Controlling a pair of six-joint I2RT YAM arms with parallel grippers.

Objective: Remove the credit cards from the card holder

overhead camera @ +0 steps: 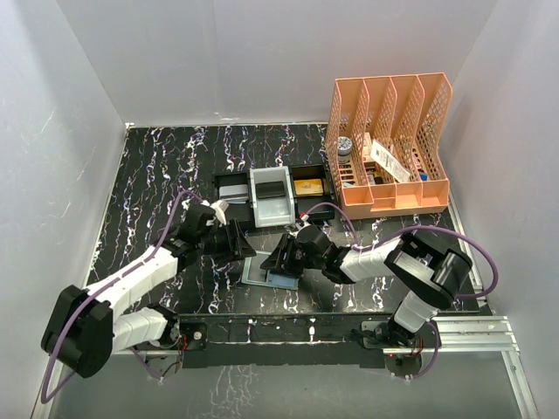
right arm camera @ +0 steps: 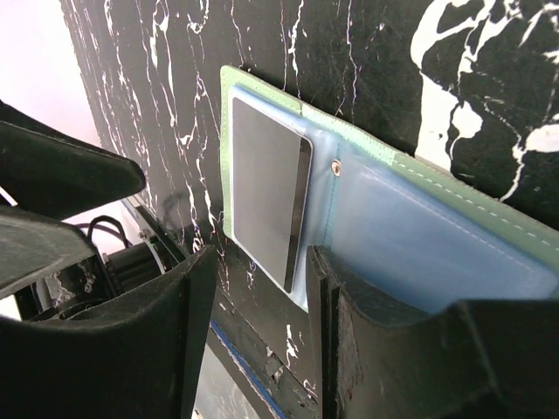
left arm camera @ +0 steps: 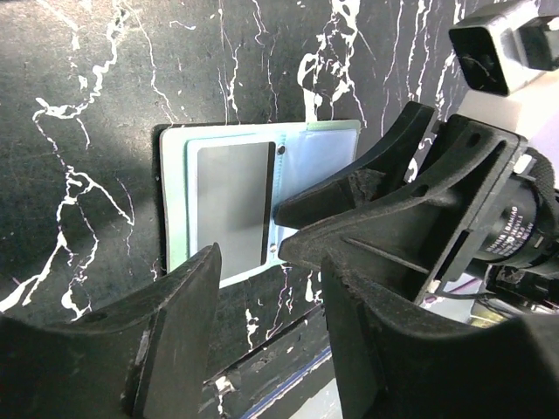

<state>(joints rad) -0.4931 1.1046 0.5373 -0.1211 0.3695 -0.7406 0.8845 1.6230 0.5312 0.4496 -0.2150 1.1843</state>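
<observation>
Over the open card holder [left arm camera: 319,153], left gripper [left arm camera: 269,262] and right gripper [right arm camera: 260,253] hang half-parted, each clasping nothing.

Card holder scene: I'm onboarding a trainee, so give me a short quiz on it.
1. True or false: the card holder lies open on the table.
2. Where is the dark card? A) flat on the open holder's inside B) standing upright on the table C) hanging off the table's edge
3. Fill in: the file organiser at the far right is ___ in colour.
Key: 1 true; 2 A; 3 orange.
</observation>
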